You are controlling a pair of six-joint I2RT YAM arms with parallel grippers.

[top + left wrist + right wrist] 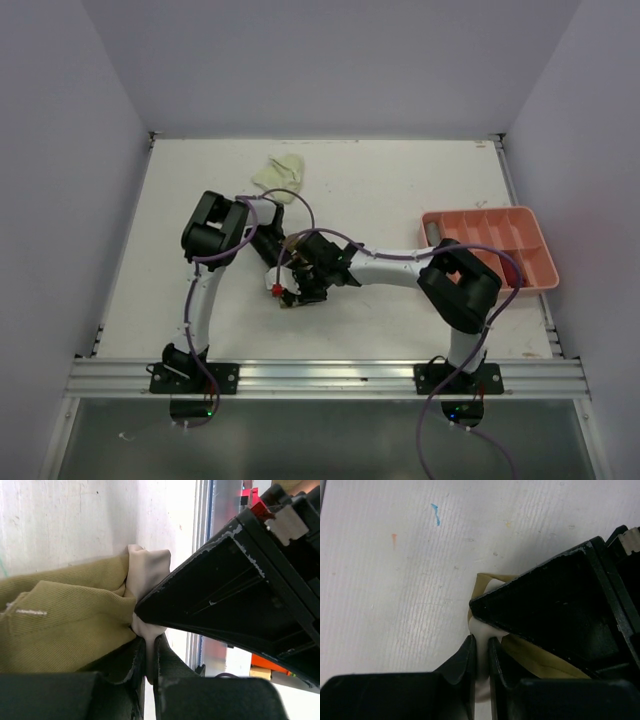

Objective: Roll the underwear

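White table (400, 190), mid-way: left gripper (148, 655) and right gripper (482, 650) meet tip to tip, both pinched narrow on the olive underwear (65, 625) at one cream-lined edge.

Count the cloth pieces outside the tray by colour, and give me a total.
pale yellow-green cloth: 1
olive-tan cloth: 1
Total: 2
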